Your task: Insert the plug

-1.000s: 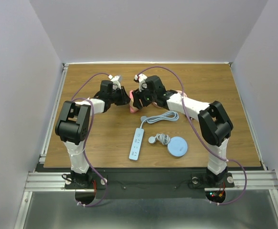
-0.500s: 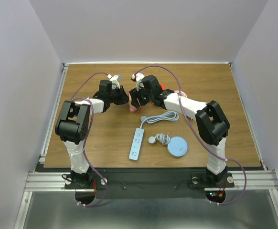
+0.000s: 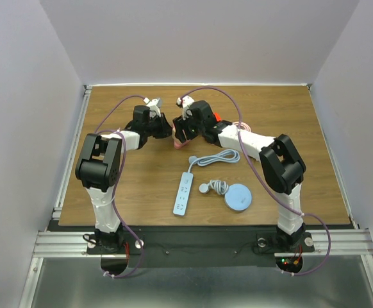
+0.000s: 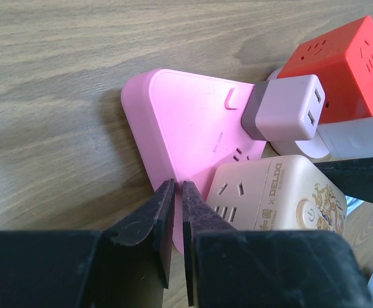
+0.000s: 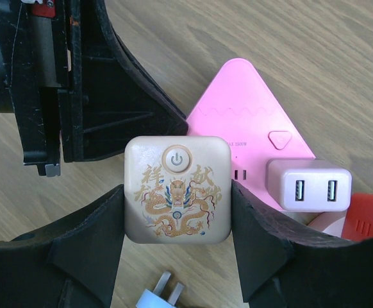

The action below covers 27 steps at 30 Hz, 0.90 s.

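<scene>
Beige and dragon-printed, the cube plug (image 5: pixel 177 190) is pinched between the fingers of the right gripper (image 5: pixel 177 192), against the pink triangular socket board (image 4: pixel 180 122). A lilac adapter (image 5: pixel 308 185) sits at its 3 o'clock. The left gripper (image 4: pixel 177 185), fingers pressed together, has its tips at the board's edge, at the plug's 10 o'clock.

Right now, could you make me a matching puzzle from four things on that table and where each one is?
1 beige dragon cube
2 pink triangular socket board
3 lilac USB adapter
4 white power strip

a flat on the table, left pincer tips at its edge
b lying apart from both pincers
c gripped by the right pincer
d plugged on the pink board

Pairs: 1-c, 2-a, 3-d, 4-b
</scene>
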Tool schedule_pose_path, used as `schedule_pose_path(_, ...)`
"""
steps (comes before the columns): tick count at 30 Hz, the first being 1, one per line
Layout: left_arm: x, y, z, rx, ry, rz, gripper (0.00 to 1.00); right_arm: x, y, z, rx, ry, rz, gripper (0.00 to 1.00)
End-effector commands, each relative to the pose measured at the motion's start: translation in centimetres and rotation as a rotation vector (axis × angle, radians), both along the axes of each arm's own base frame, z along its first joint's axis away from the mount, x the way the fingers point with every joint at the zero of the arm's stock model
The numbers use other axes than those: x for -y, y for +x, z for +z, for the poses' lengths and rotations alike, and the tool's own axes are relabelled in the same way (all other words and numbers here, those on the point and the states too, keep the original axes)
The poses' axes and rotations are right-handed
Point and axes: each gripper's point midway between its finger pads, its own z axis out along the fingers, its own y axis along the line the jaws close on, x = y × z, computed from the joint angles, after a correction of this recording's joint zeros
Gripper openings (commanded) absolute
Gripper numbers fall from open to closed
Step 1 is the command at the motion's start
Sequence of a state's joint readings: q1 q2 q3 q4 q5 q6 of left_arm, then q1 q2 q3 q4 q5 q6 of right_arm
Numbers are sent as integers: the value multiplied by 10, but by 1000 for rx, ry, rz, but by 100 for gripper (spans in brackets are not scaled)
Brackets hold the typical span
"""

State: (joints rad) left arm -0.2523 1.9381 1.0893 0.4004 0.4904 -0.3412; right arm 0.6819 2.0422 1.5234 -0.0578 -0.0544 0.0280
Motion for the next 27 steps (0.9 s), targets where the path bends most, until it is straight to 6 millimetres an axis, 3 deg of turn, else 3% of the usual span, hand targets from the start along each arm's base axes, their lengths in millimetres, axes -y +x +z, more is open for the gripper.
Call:
schedule_pose_path(1,4,-45,-57,-217,68,-57,0,37,-34,-110,-216,-217,-52,0)
schedule_pose_path(11,3,-43,-56,-212,67,-54,0,49,-59,-132,-288,-236,-79,0)
schedule_pose_path(27,3,-40,-57,-213,60,-57,0,58,-85,-148,-334,-268,-92,0)
